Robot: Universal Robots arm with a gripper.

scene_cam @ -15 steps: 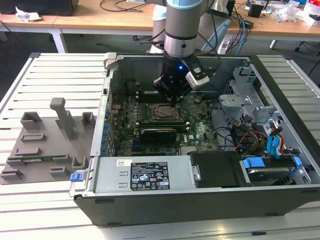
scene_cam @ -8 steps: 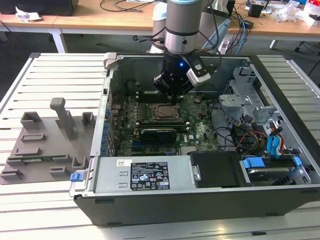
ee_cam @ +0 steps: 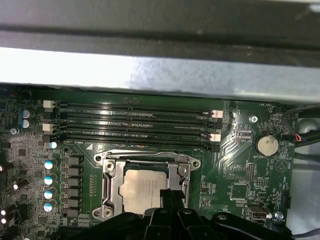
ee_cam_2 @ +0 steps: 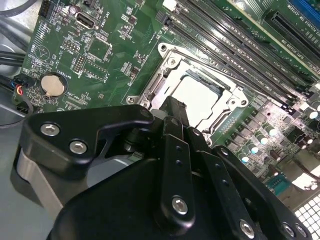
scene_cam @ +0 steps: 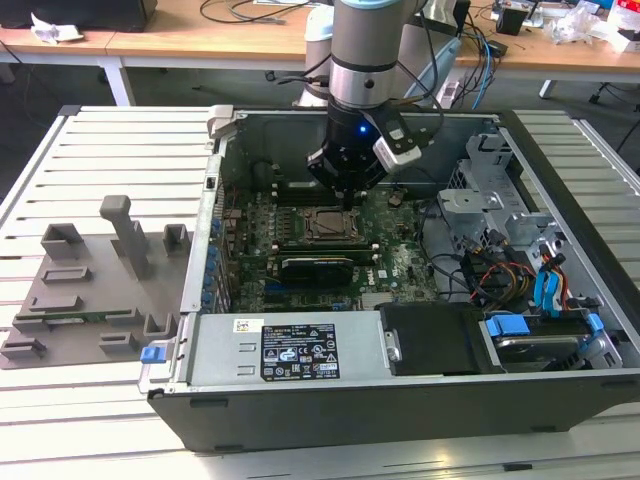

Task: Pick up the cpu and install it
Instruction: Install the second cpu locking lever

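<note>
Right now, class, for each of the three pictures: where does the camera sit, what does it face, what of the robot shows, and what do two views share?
Exterior view: off the arm, above the open computer case, looking down; the arm and gripper hang over the socket.
First wrist view: on the arm, facing the motherboard; the gripper sits over the cpu.
Second wrist view: on the arm, looking past the gripper at the cpu.
Both wrist views share the cpu, socket frame and memory slots.
</note>
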